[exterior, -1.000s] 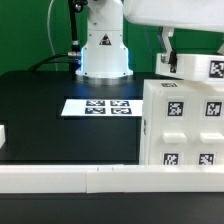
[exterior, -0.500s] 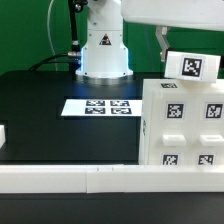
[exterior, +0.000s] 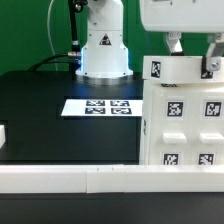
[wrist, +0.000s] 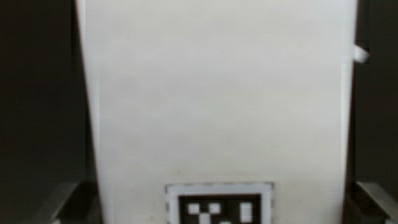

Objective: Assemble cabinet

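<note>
Cabinet (exterior: 184, 125) stands at the exterior view's right on the black counter (exterior: 60, 120), just behind the long white rail (exterior: 100, 178), with the marker board (exterior: 98, 106) well apart toward the robot base. The hand (exterior: 190, 45) pinches a white tagged panel (exterior: 182, 69) directly over its top, so the step looks like seating that panel; next it must line up squarely and press down. Half a second ago the panel was turned another way, at about the same height.

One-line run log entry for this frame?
step: cabinet assembly | gripper: over large white tagged cabinet, grip unclear | white tagged block: atop cabinet | marker board: on table
</note>
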Controlling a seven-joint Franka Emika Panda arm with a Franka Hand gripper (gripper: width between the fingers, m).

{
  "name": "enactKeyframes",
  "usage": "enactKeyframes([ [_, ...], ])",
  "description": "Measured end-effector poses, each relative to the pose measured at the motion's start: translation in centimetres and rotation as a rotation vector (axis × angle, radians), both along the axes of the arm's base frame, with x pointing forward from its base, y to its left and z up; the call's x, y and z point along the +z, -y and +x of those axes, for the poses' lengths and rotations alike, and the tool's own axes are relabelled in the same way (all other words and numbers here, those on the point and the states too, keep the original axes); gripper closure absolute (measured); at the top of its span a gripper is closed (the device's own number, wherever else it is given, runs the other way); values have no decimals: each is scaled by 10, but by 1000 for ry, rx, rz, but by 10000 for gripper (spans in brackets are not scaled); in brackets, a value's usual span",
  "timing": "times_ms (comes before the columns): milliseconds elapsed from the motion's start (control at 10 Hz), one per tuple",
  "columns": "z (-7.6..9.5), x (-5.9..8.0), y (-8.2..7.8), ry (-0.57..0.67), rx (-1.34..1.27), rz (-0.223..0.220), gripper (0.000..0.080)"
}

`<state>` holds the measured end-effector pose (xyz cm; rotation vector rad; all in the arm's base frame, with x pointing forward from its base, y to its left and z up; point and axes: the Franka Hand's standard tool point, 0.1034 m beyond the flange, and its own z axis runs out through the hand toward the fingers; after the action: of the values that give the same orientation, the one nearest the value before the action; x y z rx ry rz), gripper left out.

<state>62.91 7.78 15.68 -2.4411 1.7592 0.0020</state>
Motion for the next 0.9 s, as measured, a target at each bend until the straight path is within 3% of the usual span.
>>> enactKeyframes([
  [600,1,-1,0,-40,-451,63,243],
  [900,4,-1,1,-91,-898,168,243],
])
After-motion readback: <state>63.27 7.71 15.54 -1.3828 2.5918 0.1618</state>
